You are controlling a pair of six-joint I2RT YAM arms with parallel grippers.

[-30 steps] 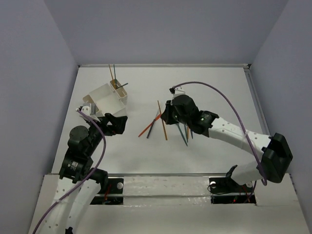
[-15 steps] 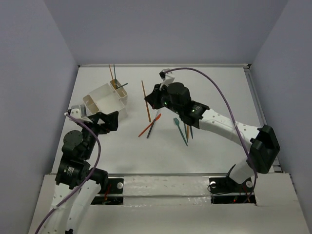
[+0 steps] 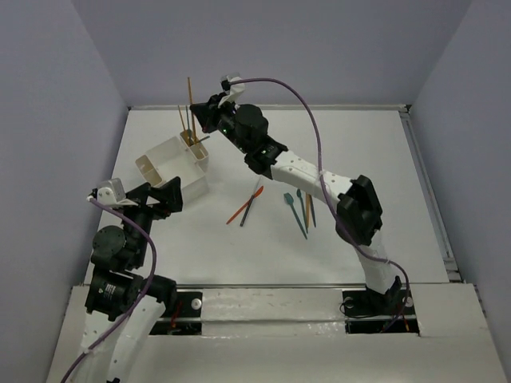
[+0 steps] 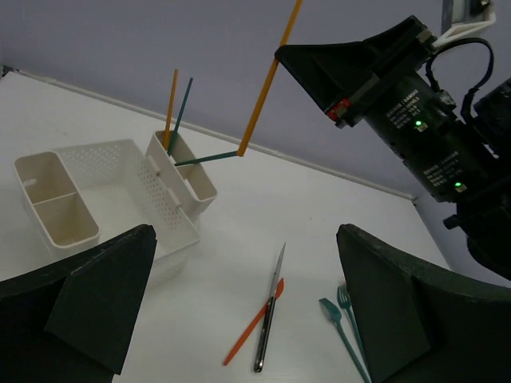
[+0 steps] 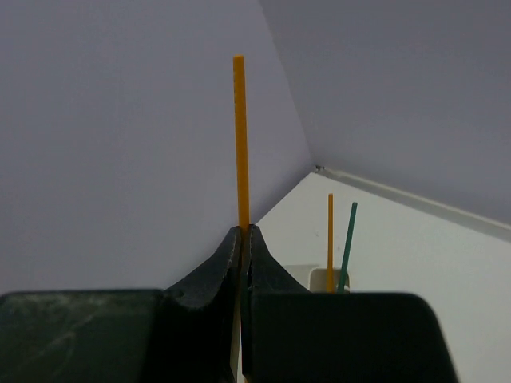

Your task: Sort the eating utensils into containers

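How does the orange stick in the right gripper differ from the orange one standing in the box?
The held stick is pinched in the right gripper, off the table; the boxed stick stands in an end compartment of the white box. The held stick is alone; the boxed stick leans beside a teal stick. Both are thin and orange.

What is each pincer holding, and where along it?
Right pincer pinches an orange stick near its middle, both ends free. Left pincer is open and empty.
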